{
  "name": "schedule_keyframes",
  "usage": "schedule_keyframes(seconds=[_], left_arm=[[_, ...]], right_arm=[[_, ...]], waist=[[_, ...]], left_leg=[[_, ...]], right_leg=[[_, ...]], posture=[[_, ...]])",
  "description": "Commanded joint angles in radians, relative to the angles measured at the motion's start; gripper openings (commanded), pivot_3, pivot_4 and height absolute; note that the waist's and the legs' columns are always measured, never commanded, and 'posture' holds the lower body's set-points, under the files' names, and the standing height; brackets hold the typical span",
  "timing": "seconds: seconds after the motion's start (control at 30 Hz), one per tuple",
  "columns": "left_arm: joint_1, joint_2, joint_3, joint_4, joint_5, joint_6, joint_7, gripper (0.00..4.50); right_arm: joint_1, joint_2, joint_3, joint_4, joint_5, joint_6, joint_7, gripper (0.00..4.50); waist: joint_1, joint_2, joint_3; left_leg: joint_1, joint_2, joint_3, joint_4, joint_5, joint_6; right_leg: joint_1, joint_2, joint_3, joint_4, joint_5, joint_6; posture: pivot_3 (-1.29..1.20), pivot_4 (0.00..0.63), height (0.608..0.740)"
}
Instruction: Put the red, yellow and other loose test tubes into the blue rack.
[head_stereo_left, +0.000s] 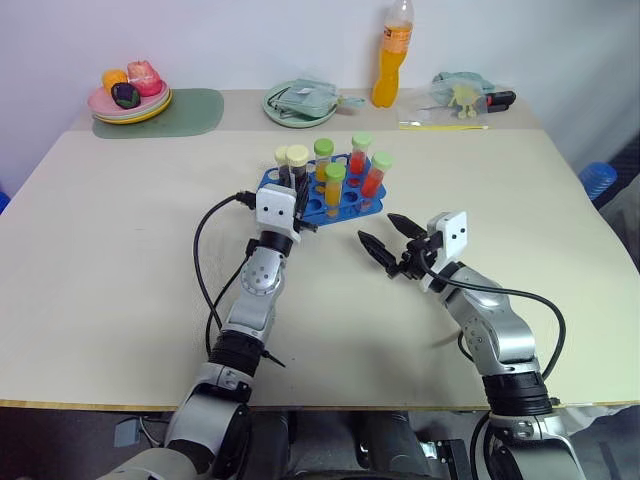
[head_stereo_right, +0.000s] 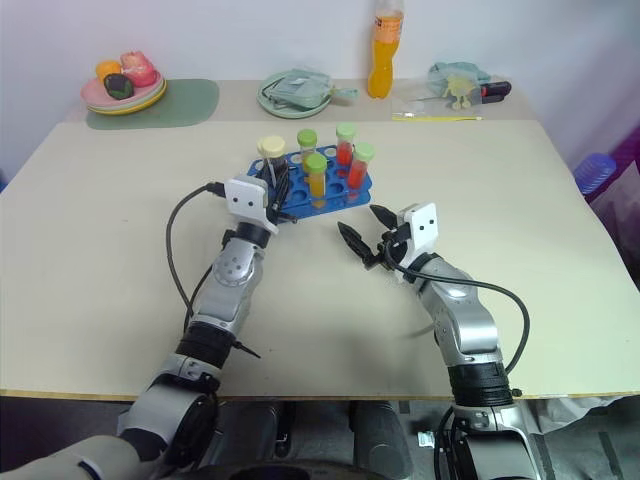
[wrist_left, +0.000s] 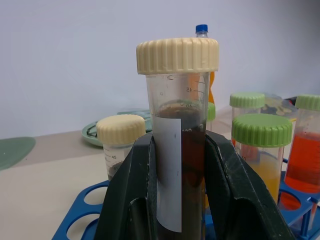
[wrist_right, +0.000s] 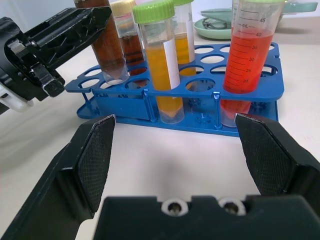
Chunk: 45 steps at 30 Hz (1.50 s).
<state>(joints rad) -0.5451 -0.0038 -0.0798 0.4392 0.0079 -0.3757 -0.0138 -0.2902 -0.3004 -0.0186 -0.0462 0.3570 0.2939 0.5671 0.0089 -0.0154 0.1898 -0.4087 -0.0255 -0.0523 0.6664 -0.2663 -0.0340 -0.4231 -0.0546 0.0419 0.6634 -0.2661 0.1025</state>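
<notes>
Holding the brown tube (wrist_left: 180, 150) upright, your left hand (head_stereo_left: 285, 195) hangs it over the blue rack (wrist_right: 240, 90) to drop straight in; your right hand (head_stereo_left: 398, 243) waits wide beside, empty.

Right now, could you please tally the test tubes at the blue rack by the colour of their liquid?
Brown tubes: 2, one held by the left gripper
Yellow-orange tubes: 2
Red tubes: 2
Total: 6
</notes>
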Motion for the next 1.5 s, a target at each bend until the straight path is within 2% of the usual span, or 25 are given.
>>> schedule_keyframes(seconds=[0.03, 0.37, 1.0, 1.5], left_arm=[[-0.008, -0.004, 0.019, -0.032, 0.003, -0.009, 0.008, 0.75], [0.019, -0.022, 0.040, -0.073, -0.023, 0.027, -0.003, 0.75], [0.024, -0.062, 0.023, -0.096, -0.023, 0.054, -0.041, 0.75], [0.050, -0.036, 0.018, -0.121, 0.036, 0.047, -0.014, 0.75]], right_arm=[[0.003, -0.011, -0.021, -0.053, 0.012, -0.013, 0.007, 4.22], [0.023, -0.031, 0.026, -0.060, -0.001, -0.028, 0.080, 4.22], [0.032, -0.028, 0.036, -0.057, -0.011, -0.044, 0.088, 4.22], [0.040, -0.027, 0.038, -0.061, -0.015, -0.045, 0.092, 4.22]], waist=[[0.000, 0.000, 0.000], [0.000, 0.000, 0.000], [0.001, 0.000, 0.000], [0.001, 0.000, 0.000]], left_leg=[[0.000, 0.000, 0.000, 0.000, 0.000, 0.000], [0.000, 0.000, 0.000, 0.000, 0.000, 0.000], [0.000, 0.000, 0.000, 0.000, 0.000, 0.000], [0.000, 0.000, 0.000, 0.000, 0.000, 0.000]], right_leg=[[0.000, 0.000, 0.000, 0.000, 0.000, 0.000], [0.000, 0.000, 0.000, 0.000, 0.000, 0.000], [0.000, 0.000, 0.000, 0.000, 0.000, 0.000], [0.000, 0.000, 0.000, 0.000, 0.000, 0.000]], posture=[[0.00, 0.150, 0.729], [0.00, 0.150, 0.729], [0.00, 0.150, 0.729], [0.00, 0.150, 0.729]])
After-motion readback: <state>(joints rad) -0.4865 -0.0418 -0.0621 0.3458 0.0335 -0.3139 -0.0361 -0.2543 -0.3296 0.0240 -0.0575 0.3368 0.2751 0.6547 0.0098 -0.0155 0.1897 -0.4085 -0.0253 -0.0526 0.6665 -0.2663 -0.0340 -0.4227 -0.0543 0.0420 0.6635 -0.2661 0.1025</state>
